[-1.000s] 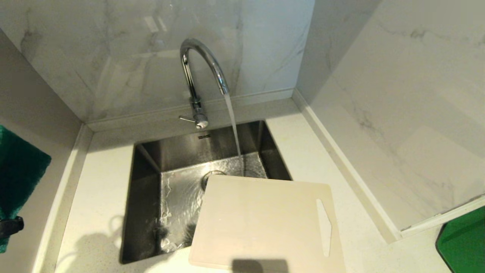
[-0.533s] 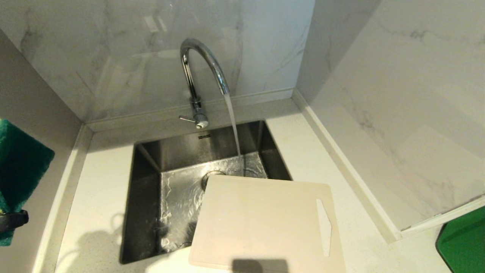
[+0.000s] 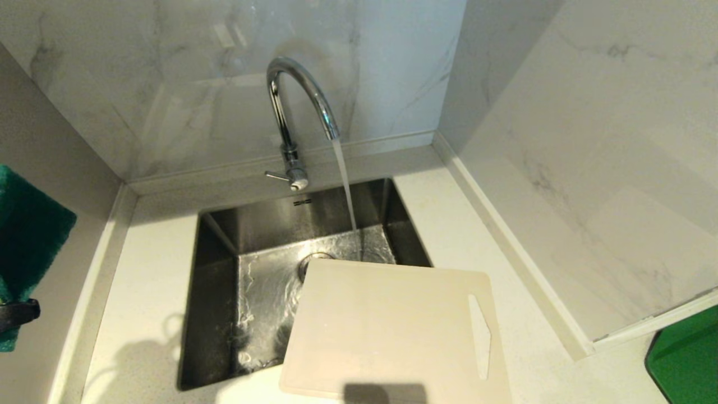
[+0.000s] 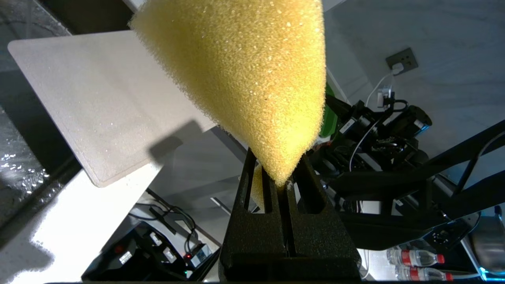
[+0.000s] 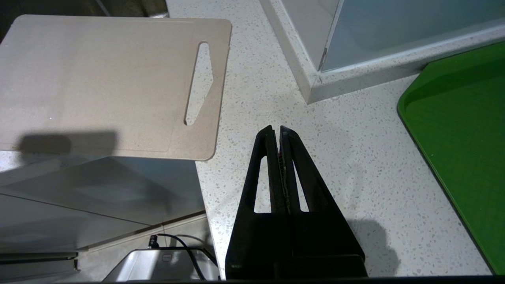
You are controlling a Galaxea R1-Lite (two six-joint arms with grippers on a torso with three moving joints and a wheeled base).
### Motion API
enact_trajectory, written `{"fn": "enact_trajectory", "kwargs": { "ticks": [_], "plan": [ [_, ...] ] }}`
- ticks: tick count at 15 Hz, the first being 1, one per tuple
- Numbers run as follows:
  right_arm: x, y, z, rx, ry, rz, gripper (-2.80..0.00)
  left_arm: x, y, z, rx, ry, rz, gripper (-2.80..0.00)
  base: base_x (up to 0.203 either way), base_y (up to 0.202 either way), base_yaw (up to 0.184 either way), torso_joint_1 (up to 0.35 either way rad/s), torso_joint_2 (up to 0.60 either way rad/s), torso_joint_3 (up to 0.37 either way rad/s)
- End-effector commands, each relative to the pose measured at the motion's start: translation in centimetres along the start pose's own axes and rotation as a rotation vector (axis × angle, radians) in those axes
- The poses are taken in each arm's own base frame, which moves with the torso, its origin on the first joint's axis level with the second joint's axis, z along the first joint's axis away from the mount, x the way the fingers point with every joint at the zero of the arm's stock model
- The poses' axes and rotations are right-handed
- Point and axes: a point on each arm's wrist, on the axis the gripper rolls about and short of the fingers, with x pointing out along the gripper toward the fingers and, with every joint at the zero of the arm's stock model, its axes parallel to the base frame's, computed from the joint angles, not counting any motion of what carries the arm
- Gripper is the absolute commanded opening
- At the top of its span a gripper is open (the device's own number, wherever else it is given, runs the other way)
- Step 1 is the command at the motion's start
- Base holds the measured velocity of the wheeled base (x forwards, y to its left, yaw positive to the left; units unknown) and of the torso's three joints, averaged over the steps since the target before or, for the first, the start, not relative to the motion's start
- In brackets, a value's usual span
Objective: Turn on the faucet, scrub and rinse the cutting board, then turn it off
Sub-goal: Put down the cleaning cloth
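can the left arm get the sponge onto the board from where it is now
Probably yes. The left gripper is shut on the sponge, off to the board's left, with only open sink between them and the board's top bare.

The chrome gooseneck faucet stands upper centre, water streaming from its arched spout. The cream rectangular cutting board lies flat at lower centre, slot handle at its right end, its left part overhanging the basin.

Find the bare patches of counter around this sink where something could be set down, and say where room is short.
Free: the counter left of the sink, to the wall; the strip behind the sink, right of the faucet; the corner counter between cutting board and green tray. Short: the sink's near right, which the board overhangs.
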Motion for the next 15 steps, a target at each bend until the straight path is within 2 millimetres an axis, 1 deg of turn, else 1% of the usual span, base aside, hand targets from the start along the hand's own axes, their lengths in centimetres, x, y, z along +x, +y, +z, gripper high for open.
{"fn": "enact_trajectory", "kwargs": {
  "ticks": [1, 2, 4, 6, 7, 8, 9, 10, 12, 14, 15],
  "plan": [
    [0.0, 0.0, 0.0, 0.001, 0.000, 0.002, -2.80, 0.7, 0.4, 0.5, -0.011, 0.017, 0.001, -2.80, 0.000, 0.000, 0.000, 0.000, 0.00, 0.000],
    [0.0, 0.0, 0.0, 0.000, 0.000, 0.000, -2.80, 1.3, 0.8, 0.6, -0.022, 0.035, 0.009, -2.80, 0.000, 0.000, 0.000, 0.000, 0.00, 0.000],
    [0.0, 0.0, 0.0, 0.000, 0.000, 0.002, -2.80, 3.3, 2.4, 1.1, -0.049, 0.085, 0.044, -2.80, 0.000, 0.000, 0.000, 0.000, 0.00, 0.000],
    [0.0, 0.0, 0.0, 0.000, 0.000, 0.000, -2.80, 5.8, 4.3, 1.5, -0.043, 0.130, 0.096, -2.80, 0.000, 0.000, 0.000, 0.000, 0.00, 0.000],
    [0.0, 0.0, 0.0, 0.000, 0.000, 0.002, -2.80, 6.9, 5.0, 2.1, -0.035, 0.140, 0.111, -2.80, 0.000, 0.000, 0.000, 0.000, 0.00, 0.000],
    [0.0, 0.0, 0.0, 0.000, 0.000, 0.001, -2.80, 7.7, 5.4, 3.1, -0.005, 0.131, 0.132, -2.80, 0.000, 0.000, 0.000, 0.000, 0.00, 0.000],
    [0.0, 0.0, 0.0, 0.000, 0.000, 0.000, -2.80, 8.3, 5.9, 3.8, 0.024, 0.131, 0.202, -2.80, 0.000, 0.000, 0.000, 0.000, 0.00, 0.000],
    [0.0, 0.0, 0.0, 0.000, 0.000, 0.002, -2.80, 8.8, 6.4, 4.0, 0.057, 0.167, 0.304, -2.80, 0.000, 0.000, 0.000, 0.000, 0.00, 0.000],
    [0.0, 0.0, 0.0, 0.000, 0.000, 0.001, -2.80, 9.0, 7.2, 3.8, 0.078, 0.334, 0.476, -2.80, 0.000, 0.000, 0.000, 0.000, 0.00, 0.000],
    [0.0, 0.0, 0.0, 0.000, 0.000, 0.001, -2.80, 9.9, 8.5, 4.2, 0.053, 0.477, 0.545, -2.80, 0.000, 0.000, 0.000, 0.000, 0.00, 0.000],
    [0.0, 0.0, 0.0, 0.001, 0.000, 0.002, -2.80, 10.5, 9.3, 4.5, 0.035, 0.515, 0.572, -2.80, 0.000, 0.000, 0.000, 0.000, 0.00, 0.000]
  ]
}}
